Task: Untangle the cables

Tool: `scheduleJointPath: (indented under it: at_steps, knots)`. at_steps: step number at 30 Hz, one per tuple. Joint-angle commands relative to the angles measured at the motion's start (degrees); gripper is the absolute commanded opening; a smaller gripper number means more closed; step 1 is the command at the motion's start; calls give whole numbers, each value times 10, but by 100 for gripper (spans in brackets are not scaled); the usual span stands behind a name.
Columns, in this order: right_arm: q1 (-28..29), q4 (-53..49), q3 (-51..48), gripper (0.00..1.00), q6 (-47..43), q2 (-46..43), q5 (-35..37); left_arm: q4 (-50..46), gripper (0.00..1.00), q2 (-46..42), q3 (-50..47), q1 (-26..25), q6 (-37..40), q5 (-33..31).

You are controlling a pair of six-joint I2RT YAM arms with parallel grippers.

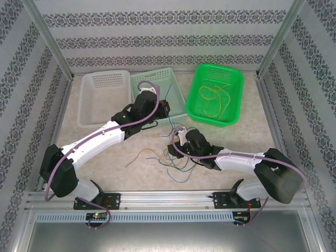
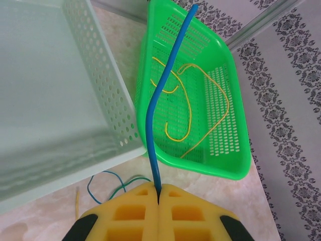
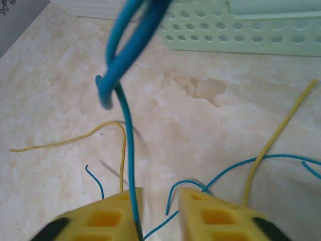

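My left gripper (image 2: 158,193) is shut on a blue cable (image 2: 155,100) that rises stiffly from between its yellow pads toward the green basket (image 2: 235,125). It hovers by the pale green basket (image 1: 173,89). Yellow cables (image 2: 189,120) lie curled in the green basket (image 1: 239,94). My right gripper (image 3: 160,193) stands open low over the table. A blue cable (image 3: 128,145) runs along the inner edge of its left finger and loops up above. Loose blue, green and yellow cables (image 1: 168,160) lie tangled on the table below my right gripper (image 1: 176,137).
A white basket (image 1: 105,100) stands at the back left, next to the pale green one. Yellow strands (image 3: 278,133) and thin blue ends (image 3: 235,168) lie on the marbled tabletop around the right fingers. Patterned walls and metal posts enclose the table.
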Motion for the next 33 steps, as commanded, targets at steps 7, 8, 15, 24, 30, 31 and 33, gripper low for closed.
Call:
scheduleJointPath:
  at_steps: [7,8,15,24,30,31,33]
  knots:
    - [6,-31,-27,0,18,-34,35,-11,0,-57,41,92,32,14]
    - [6,-37,-32,0,22,-36,40,-13,0,-60,51,101,36,14]
    - [11,-59,-47,0,40,-44,67,-11,0,-54,107,141,57,16]
    - [12,-81,-41,0,38,-47,81,-4,0,0,161,174,62,36]
    - [11,-96,-52,0,53,-55,102,-18,0,57,230,218,74,60]
    - [12,-96,-52,0,53,-56,102,-29,0,72,247,219,78,71]
    - [12,-100,-50,0,53,-59,100,-52,0,107,284,224,83,88]
